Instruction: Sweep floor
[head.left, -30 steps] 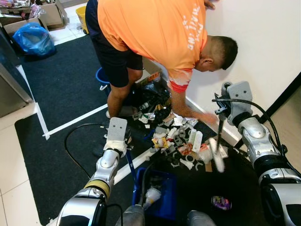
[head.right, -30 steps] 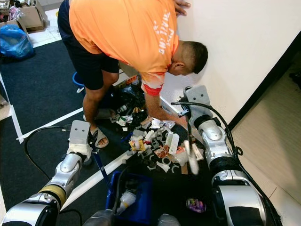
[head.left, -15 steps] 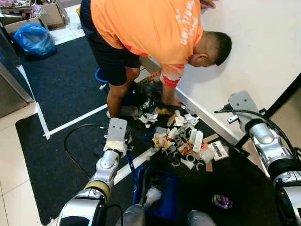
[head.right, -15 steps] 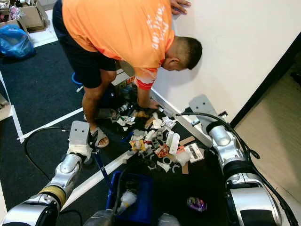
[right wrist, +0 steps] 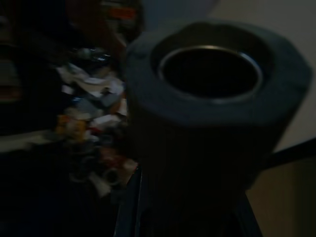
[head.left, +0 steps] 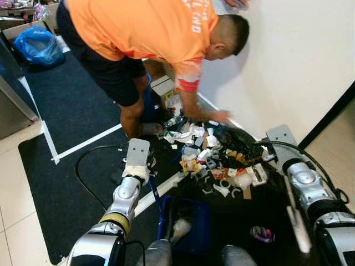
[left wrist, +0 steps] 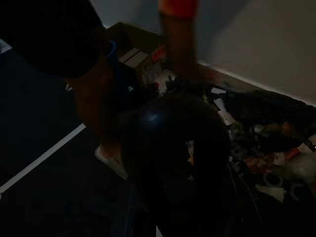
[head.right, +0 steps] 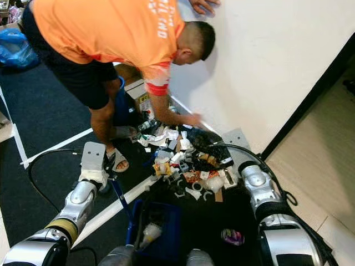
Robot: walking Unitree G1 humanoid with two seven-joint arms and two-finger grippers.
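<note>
Litter heaped by the wall — person's hand in it; left gripper holds the dustpan's handle, right gripper a long stick.

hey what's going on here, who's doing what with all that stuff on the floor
A person in an orange shirt is bent over by the white wall, reaching one hand into a pile of litter on the dark carpet. The robot stands just behind the pile with both arms forward, and a blue dustpan sits on the floor at its feet. A stray purple wrapper lies apart from the pile, near the right arm.
</note>
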